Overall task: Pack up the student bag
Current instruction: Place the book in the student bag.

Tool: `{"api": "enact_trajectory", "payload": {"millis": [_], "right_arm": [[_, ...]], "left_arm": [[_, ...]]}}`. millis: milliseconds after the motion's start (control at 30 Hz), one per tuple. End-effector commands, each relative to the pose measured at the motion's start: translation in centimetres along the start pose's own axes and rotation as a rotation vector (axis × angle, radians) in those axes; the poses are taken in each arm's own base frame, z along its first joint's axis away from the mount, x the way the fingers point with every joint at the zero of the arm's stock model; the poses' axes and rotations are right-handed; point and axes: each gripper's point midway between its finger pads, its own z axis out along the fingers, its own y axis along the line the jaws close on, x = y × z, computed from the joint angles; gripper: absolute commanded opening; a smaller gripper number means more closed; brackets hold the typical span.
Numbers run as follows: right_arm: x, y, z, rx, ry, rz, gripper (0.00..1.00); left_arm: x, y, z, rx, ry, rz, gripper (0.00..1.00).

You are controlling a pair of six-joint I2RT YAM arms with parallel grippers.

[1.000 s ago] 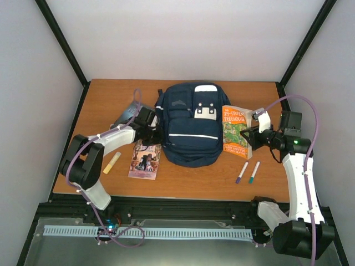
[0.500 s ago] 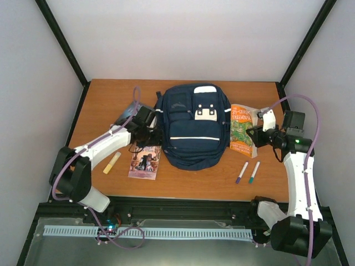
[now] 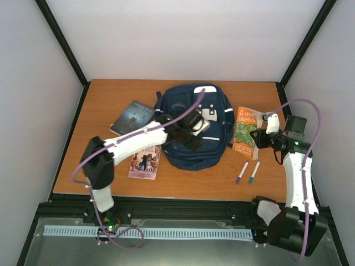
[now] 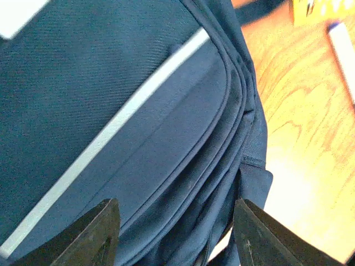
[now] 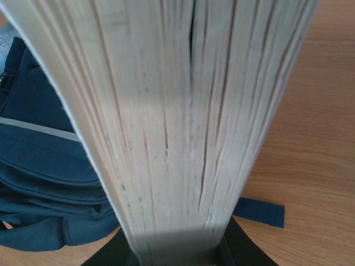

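The student bag [image 3: 213, 145] lies flat in the middle of the table, navy with white stripes. My left gripper [image 3: 191, 141] hovers over its front, reached across from the left. In the left wrist view the gripper [image 4: 175, 238] is open, its fingers [image 4: 97, 235] straddling the lower pocket seams of the bag [image 4: 138, 111] with nothing held. My right gripper [image 3: 260, 136] is shut on a green and orange book [image 3: 246, 130] just right of the bag. In the right wrist view, the book's page edge [image 5: 172, 111] fills the frame, pinched at the bottom by the gripper [image 5: 177, 256].
A dark book [image 3: 132, 116] lies left of the bag, and a purple-covered book [image 3: 145, 160] sits nearer the front edge. Two markers [image 3: 248, 172] lie front right on the wooden table [image 3: 105, 100]. A bag strap [image 5: 258, 212] trails onto the wood.
My left gripper opened and swung right, from the bag's left side to over its front. The right gripper carried the book a little to the right, away from the bag.
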Motion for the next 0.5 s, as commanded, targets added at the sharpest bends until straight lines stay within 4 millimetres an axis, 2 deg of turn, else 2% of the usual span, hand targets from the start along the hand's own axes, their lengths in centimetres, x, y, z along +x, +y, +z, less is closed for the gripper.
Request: {"api": "enact_trajectory", "payload": {"millis": [0,133,333,467], "right_arm": [[-2.3,-0.6,-1.4,0.052,-0.107,-0.038,0.03],[-2.1,-1.3,-1.3,0.071,-0.101,-0.022,0.03],[-1.9,-1.1,-1.1,0.050,-0.093,-0.014,0.03],[-1.8,-1.2,-1.0,0.046,-0.086,-0.011,0.03]], "left_arm": [[1.3,-0.9,3.2,-0.078,0.137,0.199,0.58],[1.7,-1.7,5.5,-0.085,0.180,0.263,0.58],[1.4,-3.0,7.1,-0.042,0.191,0.273,0.61],[1.6,-3.5,7.9,-0.033,0.210,0.289,0.58]]}}
